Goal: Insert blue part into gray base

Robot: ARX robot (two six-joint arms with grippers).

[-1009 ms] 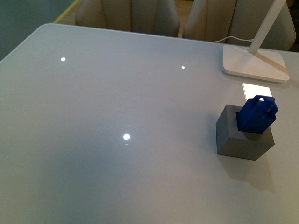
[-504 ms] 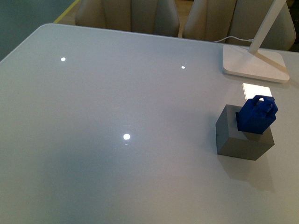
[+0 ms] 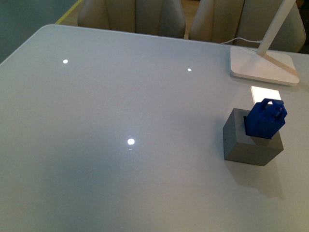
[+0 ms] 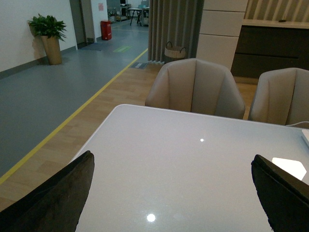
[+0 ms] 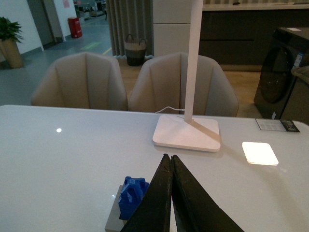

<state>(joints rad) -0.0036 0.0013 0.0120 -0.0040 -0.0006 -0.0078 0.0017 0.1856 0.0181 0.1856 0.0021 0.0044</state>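
The blue part (image 3: pixel 265 118) stands upright in the recess on top of the gray base (image 3: pixel 251 143), at the right of the white table, handle up. It also shows in the right wrist view (image 5: pixel 132 195), sitting on the gray base (image 5: pixel 114 220) beside my dark fingers. My right gripper (image 5: pixel 171 159) is shut and empty, its tips raised above the table and apart from the part. My left gripper (image 4: pixel 174 166) is open and empty, its fingers (image 4: pixel 53 198) wide apart over bare table. Neither arm shows in the front view.
A white lamp base (image 3: pixel 263 67) with a slanted stem and cord stands at the back right, behind the gray base; it also shows in the right wrist view (image 5: pixel 187 133). Beige chairs (image 3: pixel 133 17) line the table's far edge. A bright light patch (image 3: pixel 265 93) lies on the table.
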